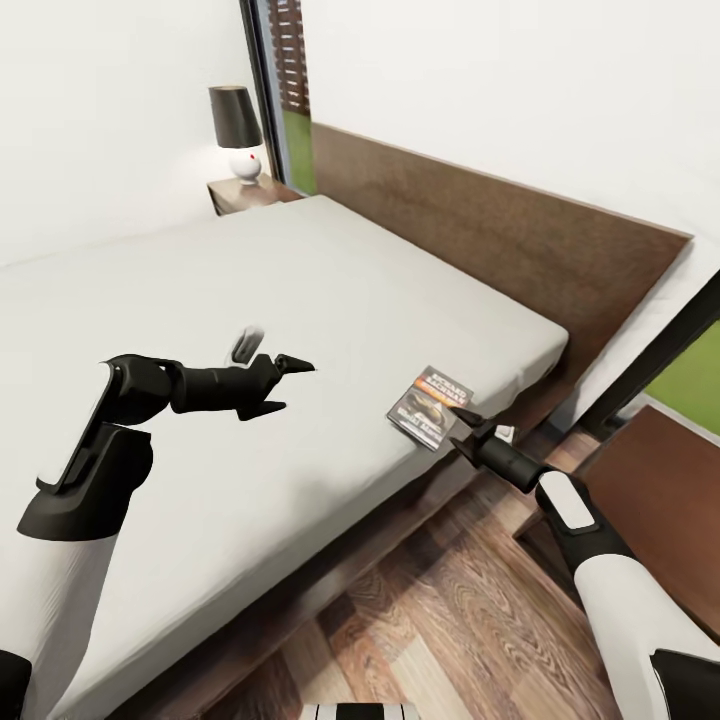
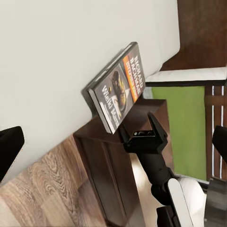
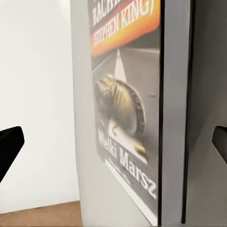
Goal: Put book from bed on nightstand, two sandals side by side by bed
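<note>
Small thin paperback book [image 1: 432, 406] with a dark cover, white lettering and an orange band lies flat on the wide pale grey-white mattress of the bed [image 1: 300, 300], right at the near edge by the corner toward the tall brown wooden headboard [image 1: 480, 220]. In the left wrist view the book [image 2: 116, 87] slightly overhangs the mattress edge.

Right hand [image 1: 462, 430], black, two-fingered, sits just beside the book's lower corner, fingers spread. In the right wrist view the cover [image 3: 125, 94] is very close, between the two dark fingertips [image 3: 9, 146], which stand well apart at either side. No contact with the book that I can confirm.

Left hand [image 1: 285, 385] hovers over the middle of the mattress, well apart from the book, fingers spread and holding nothing.

Low dark brown wooden nightstand [image 1: 250, 193] stands at the far end of the headboard, carrying a white-bodied lamp with a black shade [image 1: 238, 130]. Another dark brown wooden surface [image 1: 660, 500] stands near the right arm, by the window. Brown wood-plank floor [image 1: 430, 620] runs beside the bed.
</note>
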Robot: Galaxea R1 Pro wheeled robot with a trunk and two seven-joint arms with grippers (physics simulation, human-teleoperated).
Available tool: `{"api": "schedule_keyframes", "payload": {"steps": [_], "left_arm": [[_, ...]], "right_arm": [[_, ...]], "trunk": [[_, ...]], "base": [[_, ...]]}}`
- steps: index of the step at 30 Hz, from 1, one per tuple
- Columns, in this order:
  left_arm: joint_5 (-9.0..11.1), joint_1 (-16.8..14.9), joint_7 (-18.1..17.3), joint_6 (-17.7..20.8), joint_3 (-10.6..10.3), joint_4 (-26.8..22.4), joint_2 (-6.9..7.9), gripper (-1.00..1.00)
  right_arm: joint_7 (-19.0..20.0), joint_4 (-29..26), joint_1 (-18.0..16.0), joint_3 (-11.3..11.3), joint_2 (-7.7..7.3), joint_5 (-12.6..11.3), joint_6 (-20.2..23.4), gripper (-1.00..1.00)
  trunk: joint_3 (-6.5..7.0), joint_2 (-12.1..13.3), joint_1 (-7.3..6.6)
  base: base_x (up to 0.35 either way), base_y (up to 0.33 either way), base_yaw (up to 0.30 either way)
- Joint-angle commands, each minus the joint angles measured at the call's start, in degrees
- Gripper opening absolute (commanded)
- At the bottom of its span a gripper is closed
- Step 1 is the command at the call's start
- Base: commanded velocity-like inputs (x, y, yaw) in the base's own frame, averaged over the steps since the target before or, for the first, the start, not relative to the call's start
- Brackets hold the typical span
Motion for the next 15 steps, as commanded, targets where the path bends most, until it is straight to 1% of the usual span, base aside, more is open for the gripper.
{"api": "schedule_keyframes", "payload": {"steps": [1, 5, 11, 15], "left_arm": [[0.5, -0.1, 0.6, 0.0, 0.0, 0.0, 0.01, 1.0], [0.5, -0.1, 0.5, 0.0, 0.0, 0.0, 0.01, 1.0], [0.5, -0.1, 0.6, 0.0, 0.0, 0.0, 0.01, 1.0], [0.5, -0.1, 0.6, 0.0, 0.0, 0.0, 0.01, 1.0]], "right_arm": [[0.0, -0.1, 0.0, -0.2, 0.03, -0.1, 0.4, 1.0], [0.0, -0.2, 0.0, -0.2, 0.07, 0.0, 0.4, 1.0], [0.0, -0.3, 0.0, -0.1, 0.09, 0.2, 0.3, 1.0], [0.0, -0.4, 0.0, -0.1, 0.1, 0.3, 0.3, 1.0]], "trunk": [[-0.03, 0.0, -0.01], [0.01, 0.0, -0.01], [0.03, 0.0, -0.01], [-0.69, -1.6, 0.87]], "base": [[0.0, 0.0, 0.137], [0.0, 0.0, 0.101], [0.0, 0.0, 0.039], [0.0, 0.0, 0.01]]}}
